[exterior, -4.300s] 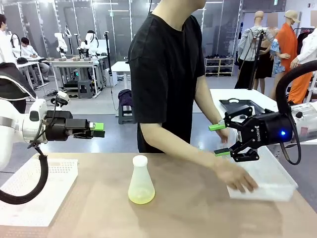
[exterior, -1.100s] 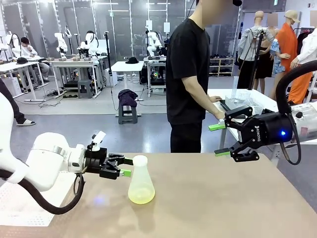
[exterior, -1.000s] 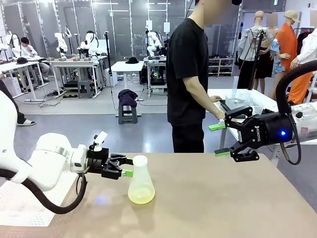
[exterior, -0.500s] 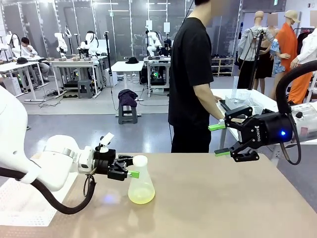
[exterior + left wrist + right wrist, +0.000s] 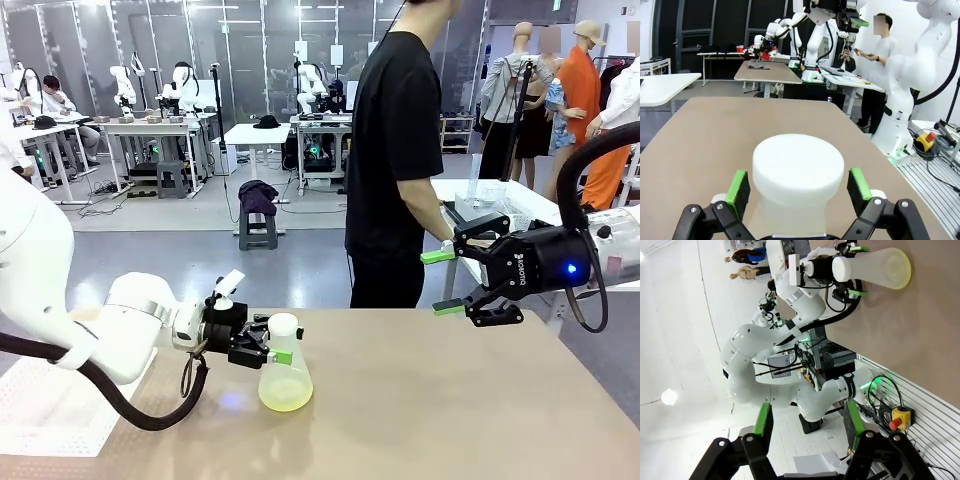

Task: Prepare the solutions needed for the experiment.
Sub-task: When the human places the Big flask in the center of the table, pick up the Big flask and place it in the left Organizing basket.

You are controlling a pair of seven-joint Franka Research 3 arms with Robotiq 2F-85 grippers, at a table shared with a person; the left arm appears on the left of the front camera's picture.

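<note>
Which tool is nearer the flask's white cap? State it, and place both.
Left. The left tool sits open with its pads on either side of the white cap; the right tool hangs well off to the right, above the table.

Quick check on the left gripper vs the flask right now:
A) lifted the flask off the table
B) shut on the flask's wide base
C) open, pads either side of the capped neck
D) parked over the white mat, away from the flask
C: the left gripper is open, its green pads flanking the white cap with gaps on both sides; the flask stands on the table.
</note>
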